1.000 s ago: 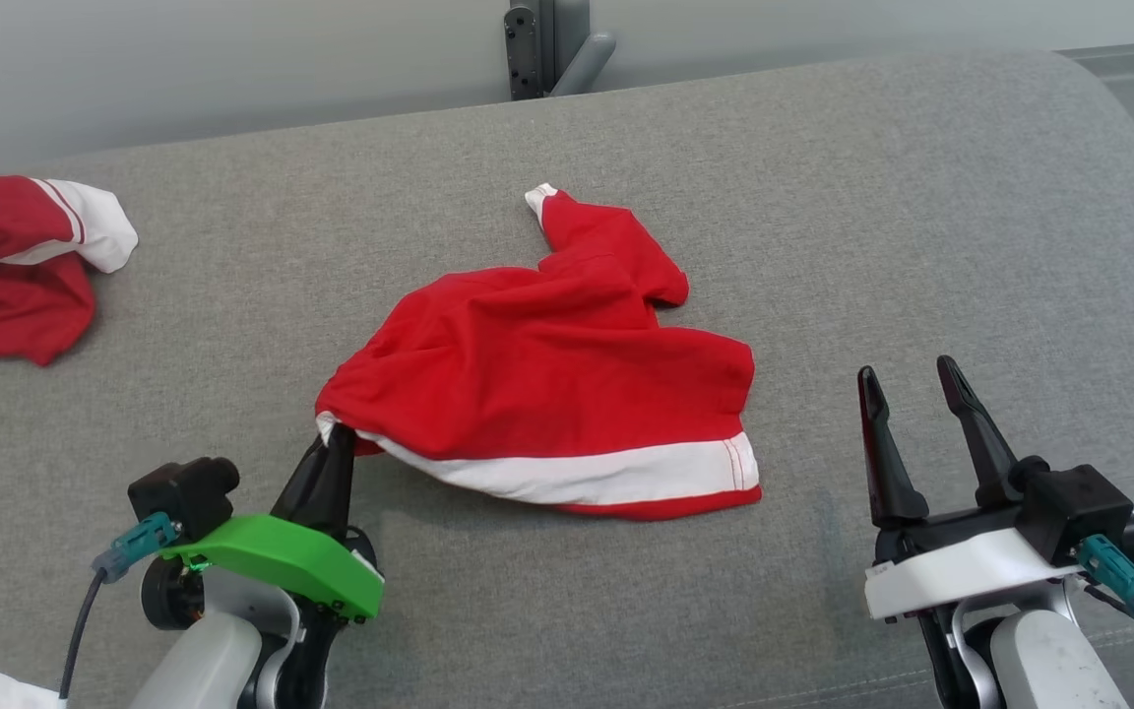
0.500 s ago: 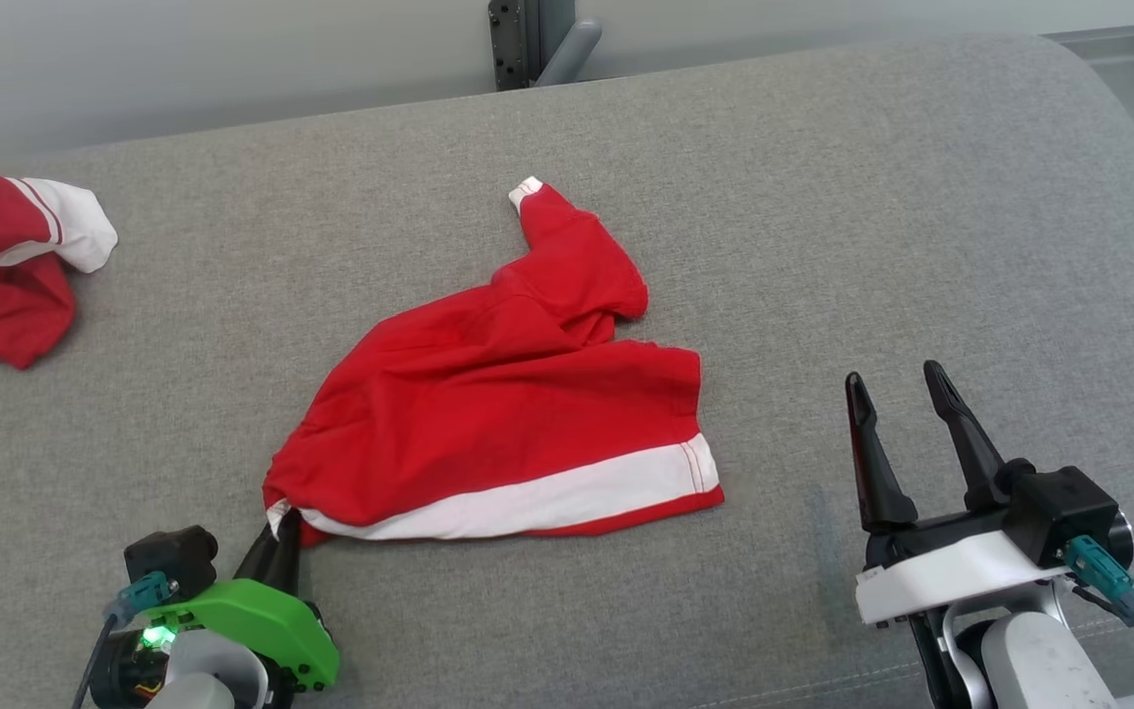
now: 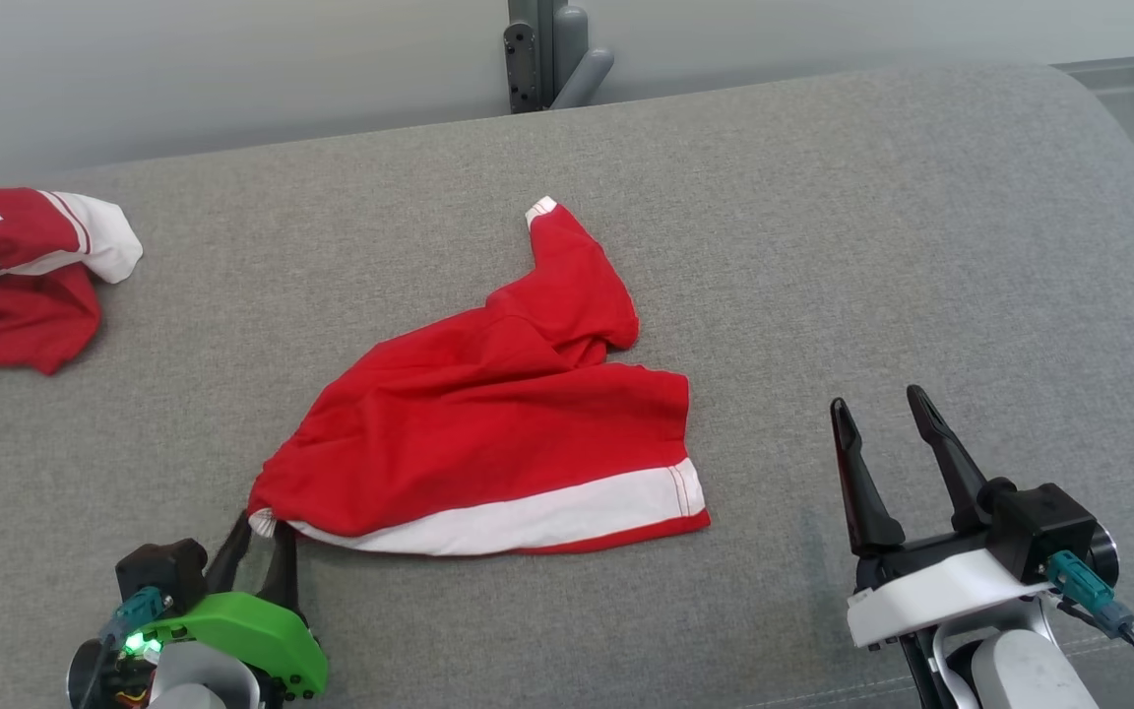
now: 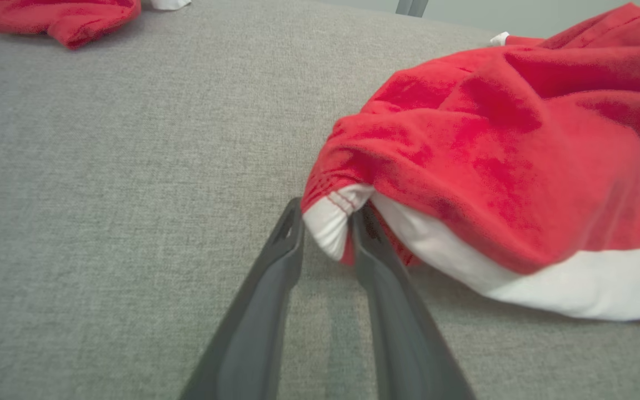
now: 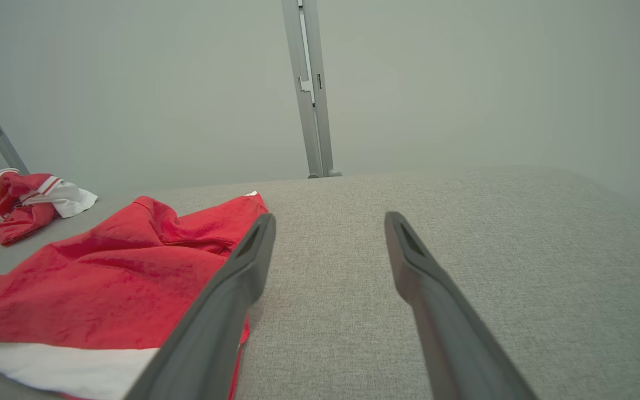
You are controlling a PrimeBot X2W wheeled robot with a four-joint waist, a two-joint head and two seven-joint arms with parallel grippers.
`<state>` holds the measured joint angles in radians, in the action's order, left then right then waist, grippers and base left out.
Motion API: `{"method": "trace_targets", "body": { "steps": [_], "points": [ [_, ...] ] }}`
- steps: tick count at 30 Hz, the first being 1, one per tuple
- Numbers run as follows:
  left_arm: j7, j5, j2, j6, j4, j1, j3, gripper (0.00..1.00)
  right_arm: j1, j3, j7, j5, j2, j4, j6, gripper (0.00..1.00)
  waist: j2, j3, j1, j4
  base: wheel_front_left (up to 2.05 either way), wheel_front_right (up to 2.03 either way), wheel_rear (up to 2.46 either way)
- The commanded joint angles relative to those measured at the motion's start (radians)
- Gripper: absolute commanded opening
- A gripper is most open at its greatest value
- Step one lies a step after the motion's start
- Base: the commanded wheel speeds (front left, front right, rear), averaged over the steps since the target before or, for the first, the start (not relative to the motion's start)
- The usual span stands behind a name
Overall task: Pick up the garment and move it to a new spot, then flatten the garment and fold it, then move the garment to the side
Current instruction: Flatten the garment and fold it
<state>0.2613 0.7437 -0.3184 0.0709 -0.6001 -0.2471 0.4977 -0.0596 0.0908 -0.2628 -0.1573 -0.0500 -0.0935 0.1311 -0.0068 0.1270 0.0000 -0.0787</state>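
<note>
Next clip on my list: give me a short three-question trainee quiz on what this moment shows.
1. True or false: the right pincer is gripping the garment.
2. The garment's white-hemmed corner sits between the fingers of: A) the left pincer B) the right pincer C) neither.
3. Fill in: a second red-and-white cloth heap lies on the grey cushion at the head view's far ____.
Key: 1 false, it stands open and apart from the garment; 2 A; 3 left.
</note>
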Motion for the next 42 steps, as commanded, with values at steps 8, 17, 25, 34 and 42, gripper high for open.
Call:
{"method": "trace_targets", "body": {
  "steps": [8, 17, 25, 34, 42],
  "points": [
    [0.004, -0.18, 0.049, 0.016, 0.192, 0.147, -0.177, 1.0, 0.019, -0.005, -0.003, 0.012, -0.001, -0.013, -0.001, 1.0, 0.0068, -0.033, 0.0, 0.024, 0.0, 0.0, 0.0],
    [0.003, -0.292, 0.123, -0.019, 0.265, 0.247, -0.276, 1.0, 0.031, -0.012, -0.003, 0.014, -0.001, -0.026, -0.001, 1.0, 0.0068, -0.064, 0.0, 0.04, 0.0, 0.0, 0.0],
    [0.004, -0.359, 0.188, -0.065, 0.275, 0.306, -0.357, 1.0, 0.049, -0.018, -0.003, 0.016, -0.001, -0.054, -0.001, 1.0, 0.0068, -0.091, 0.0, 0.063, 0.0, 0.0, 0.0],
    [0.003, -0.424, 0.235, -0.107, 0.267, 0.322, -0.418, 1.0, 0.047, 0.013, -0.003, 0.004, -0.001, -0.151, -0.001, 1.0, 0.0068, -0.102, 0.0, 0.089, 0.0, 0.0, 0.0],
    [0.003, -0.461, 0.258, -0.133, 0.272, 0.301, -0.428, 1.0, -0.057, 0.095, 0.035, 0.006, -0.001, -0.376, -0.001, 1.0, 0.0068, -0.083, 0.0, 0.124, 0.0, 0.0, 0.0]
  ]
}}
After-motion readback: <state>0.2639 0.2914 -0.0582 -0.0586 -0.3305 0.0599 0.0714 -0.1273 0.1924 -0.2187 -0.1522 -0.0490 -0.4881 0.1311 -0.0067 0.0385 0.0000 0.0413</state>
